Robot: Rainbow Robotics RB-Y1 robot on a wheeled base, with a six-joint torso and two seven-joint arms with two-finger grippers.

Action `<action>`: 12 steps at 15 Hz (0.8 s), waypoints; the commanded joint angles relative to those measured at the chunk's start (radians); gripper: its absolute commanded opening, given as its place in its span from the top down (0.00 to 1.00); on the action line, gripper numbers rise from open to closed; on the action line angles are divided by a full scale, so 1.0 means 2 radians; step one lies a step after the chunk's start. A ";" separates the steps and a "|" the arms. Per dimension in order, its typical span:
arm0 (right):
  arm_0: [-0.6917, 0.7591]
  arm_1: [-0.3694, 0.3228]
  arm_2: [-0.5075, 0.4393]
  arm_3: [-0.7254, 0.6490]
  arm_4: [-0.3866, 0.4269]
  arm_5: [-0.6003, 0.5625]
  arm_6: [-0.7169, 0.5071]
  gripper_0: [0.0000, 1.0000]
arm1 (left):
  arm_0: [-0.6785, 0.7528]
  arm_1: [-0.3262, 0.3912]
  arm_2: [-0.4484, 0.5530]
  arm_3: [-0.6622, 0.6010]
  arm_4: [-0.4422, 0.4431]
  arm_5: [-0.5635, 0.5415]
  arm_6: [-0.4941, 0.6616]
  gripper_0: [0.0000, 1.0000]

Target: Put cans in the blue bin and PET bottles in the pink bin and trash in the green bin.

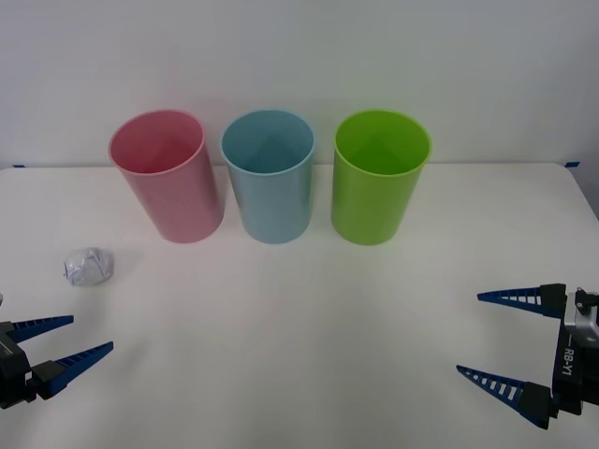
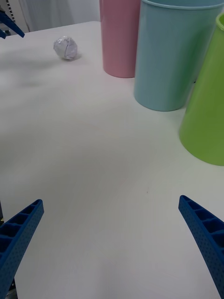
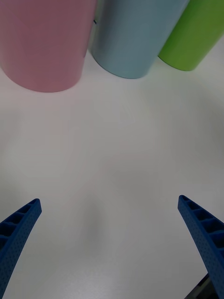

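Three bins stand upright in a row at the back of the white table: the pink bin (image 1: 168, 178) on the left, the blue bin (image 1: 270, 178) in the middle, the green bin (image 1: 377, 180) on the right. The trash (image 1: 88, 267), a small crumpled white-grey ball, lies on the table in front and to the left of the pink bin. My left gripper (image 1: 73, 339) hovers open near the table's front left corner, a little in front of the trash. Open too, my right gripper (image 1: 487, 335) waits at the front right. The trash (image 2: 66, 47) also shows in the right wrist view beside the pink bin (image 2: 120, 37). No cans or PET bottles are in view.
The white table (image 1: 309, 318) spreads wide and bare between the bins and both grippers. A white wall rises behind the bins. The table's back edge runs just behind the row of bins.
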 commanded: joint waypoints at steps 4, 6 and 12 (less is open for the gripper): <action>0.000 0.000 0.000 0.000 0.000 0.000 0.000 0.00 | 0.000 0.000 0.000 0.000 0.000 0.000 0.000 0.00; 0.000 0.000 0.000 0.000 0.000 0.000 0.000 0.00 | 0.000 0.000 0.000 0.000 0.000 0.000 0.000 0.00; 0.000 0.000 0.000 0.000 0.000 0.000 0.000 0.00 | 0.004 -0.008 -0.006 0.001 0.000 0.002 -0.001 0.00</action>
